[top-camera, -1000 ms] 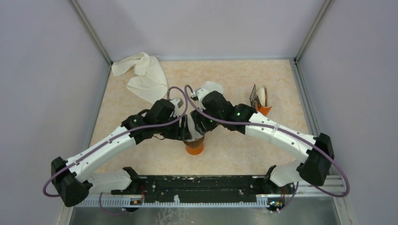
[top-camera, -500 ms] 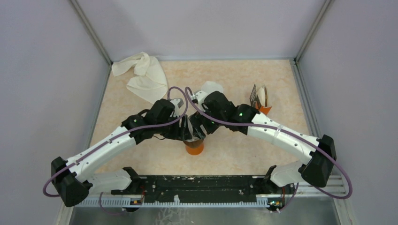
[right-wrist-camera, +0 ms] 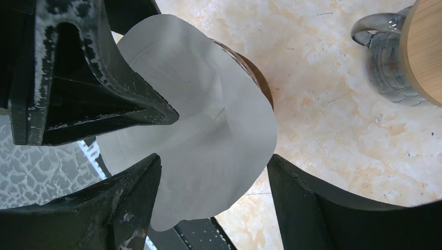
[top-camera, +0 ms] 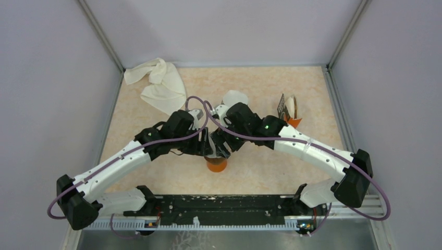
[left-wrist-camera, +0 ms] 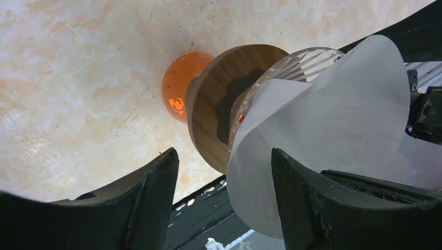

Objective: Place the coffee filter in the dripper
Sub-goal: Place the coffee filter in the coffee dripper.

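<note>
Spread wide and holding nothing, the left fingers (left-wrist-camera: 151, 208) and right fingers (right-wrist-camera: 312, 208) are set either side of the dripper (left-wrist-camera: 292, 62). The coffee filter (left-wrist-camera: 333, 114) is lodged in it, edges standing proud; it should be pressed down evenly against the ribbed wall.

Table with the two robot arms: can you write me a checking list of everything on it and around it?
Surface: marbled beige table, faint scuffs.
Job's things: white coffee filter sits rumpled in the glass dripper, edges poking above the rim; the dripper stands on an orange base.
Clutter: white cloth in the far left corner; glass vessel with wooden lid on the right; white paper piece behind the wrists.
Grippers: left end effector open beside the dripper; right end effector open, filter between its fingers, not pinched.
Cables: purple cables loop over both wrists; no snag seen.
Surroundings: plain pale walls, metal frame posts, black rail at the near edge.
</note>
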